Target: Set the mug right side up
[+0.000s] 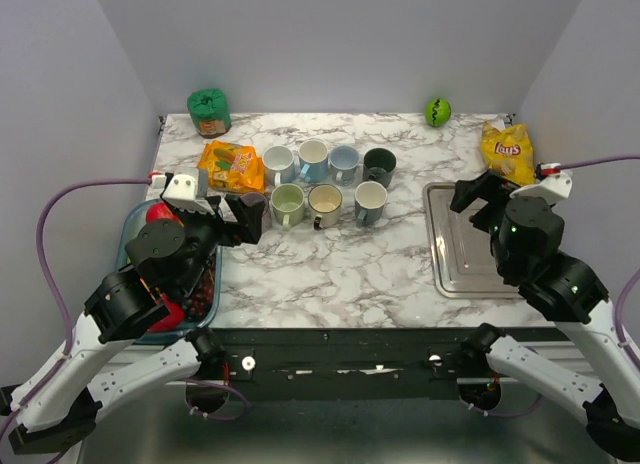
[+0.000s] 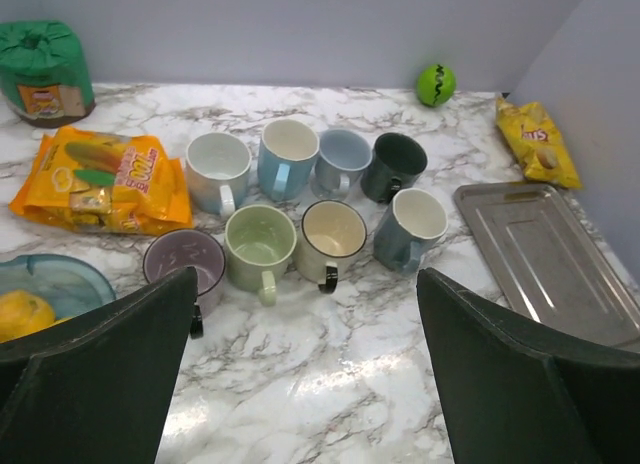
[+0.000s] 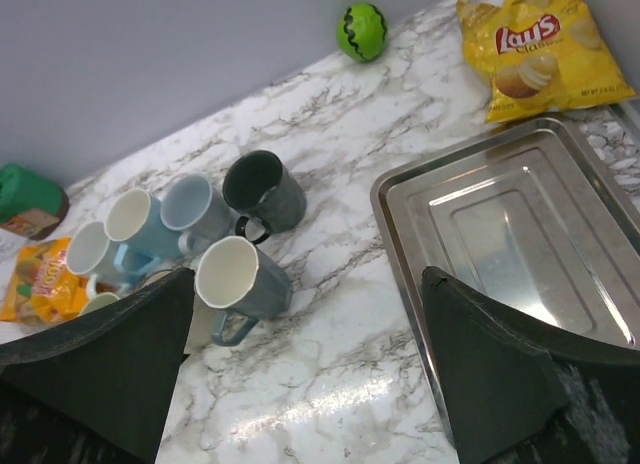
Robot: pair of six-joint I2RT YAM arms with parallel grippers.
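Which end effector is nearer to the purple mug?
Left. The left end effector is high above the table on the mug's side; the right end effector is far off, over the tray.

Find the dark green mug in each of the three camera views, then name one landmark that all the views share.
Top external: the dark green mug is rightmost in the back row of mugs.
Left wrist: the dark green mug is above centre, at the right end of the back row.
Right wrist: the dark green mug is left of centre.
Shared landmark: the green ball by the back wall.

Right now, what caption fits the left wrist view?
Open left gripper faces eight mugs; the purple mug looks upright.
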